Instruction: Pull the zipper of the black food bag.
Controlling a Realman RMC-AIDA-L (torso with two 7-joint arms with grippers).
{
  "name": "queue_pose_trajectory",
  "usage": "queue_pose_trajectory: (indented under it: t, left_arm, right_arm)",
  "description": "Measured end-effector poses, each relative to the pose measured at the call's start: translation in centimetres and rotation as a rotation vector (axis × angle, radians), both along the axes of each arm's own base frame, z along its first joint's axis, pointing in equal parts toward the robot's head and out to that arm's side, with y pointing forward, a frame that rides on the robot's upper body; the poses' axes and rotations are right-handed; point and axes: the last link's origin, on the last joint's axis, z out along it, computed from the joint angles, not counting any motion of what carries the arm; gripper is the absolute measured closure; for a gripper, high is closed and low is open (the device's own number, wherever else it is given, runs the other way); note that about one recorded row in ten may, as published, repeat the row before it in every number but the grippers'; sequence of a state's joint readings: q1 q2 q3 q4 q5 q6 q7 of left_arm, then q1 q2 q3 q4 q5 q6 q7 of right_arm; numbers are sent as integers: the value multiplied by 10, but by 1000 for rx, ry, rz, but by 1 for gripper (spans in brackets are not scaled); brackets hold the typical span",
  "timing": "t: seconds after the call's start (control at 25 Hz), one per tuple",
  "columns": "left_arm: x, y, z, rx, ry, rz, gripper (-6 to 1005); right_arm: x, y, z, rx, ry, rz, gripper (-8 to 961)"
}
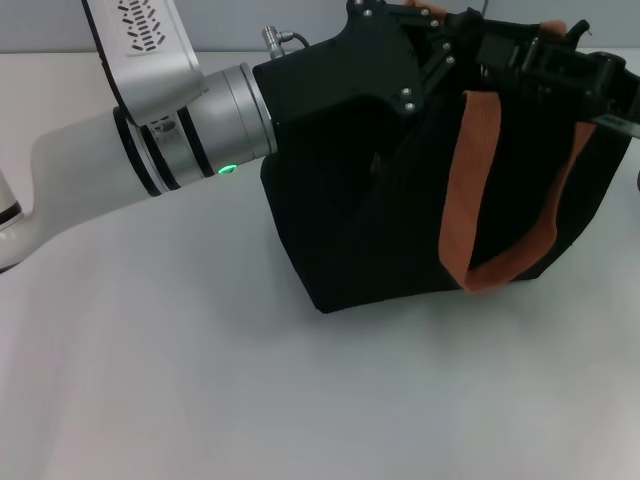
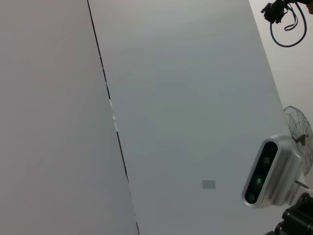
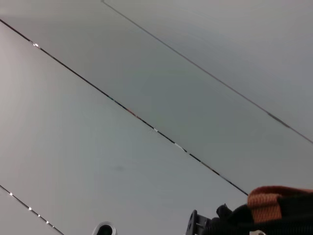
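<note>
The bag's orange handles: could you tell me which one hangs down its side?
The near handle, looping down the black food bag front; the other handle sits up top by the left tool and right tool.

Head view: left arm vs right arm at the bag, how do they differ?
The left arm shows at length, a white and silver link crossing from the left to the bag's top; the right arm shows only as a black gripper assembly at the bag's top right. The left ends in a large black housing over the bag's top left corner; the right sits by the orange strap. Both are at the bag's top edge; neither's fingers are visible.
</note>
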State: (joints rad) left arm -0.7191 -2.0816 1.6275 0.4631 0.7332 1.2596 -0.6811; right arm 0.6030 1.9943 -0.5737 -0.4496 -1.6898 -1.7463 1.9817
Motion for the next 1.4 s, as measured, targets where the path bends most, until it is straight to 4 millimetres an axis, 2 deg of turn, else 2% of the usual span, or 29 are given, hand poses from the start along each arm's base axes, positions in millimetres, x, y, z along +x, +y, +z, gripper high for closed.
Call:
queue_pose_trajectory:
  t: [0.12, 0.32, 0.52, 1.2, 1.4]
  left_arm:
    - [0, 0, 0, 0, 0, 0, 968]
    - [1, 0, 0, 1, -1, -2, 968]
    - [1, 0, 0, 1, -1, -4, 968]
    - [1, 0, 0, 1, 0, -4, 967]
    - [1, 1, 1, 3, -1, -4, 967]
  right_arm:
    - [1, 1, 1, 2, -1, -6, 387]
    - [2, 0, 1, 5, -2, -7, 448]
    - [2, 1, 1, 7, -3, -8, 605]
    - [2, 3, 1, 16, 7, -26, 606]
    - [3, 3, 2, 23, 12, -32, 648]
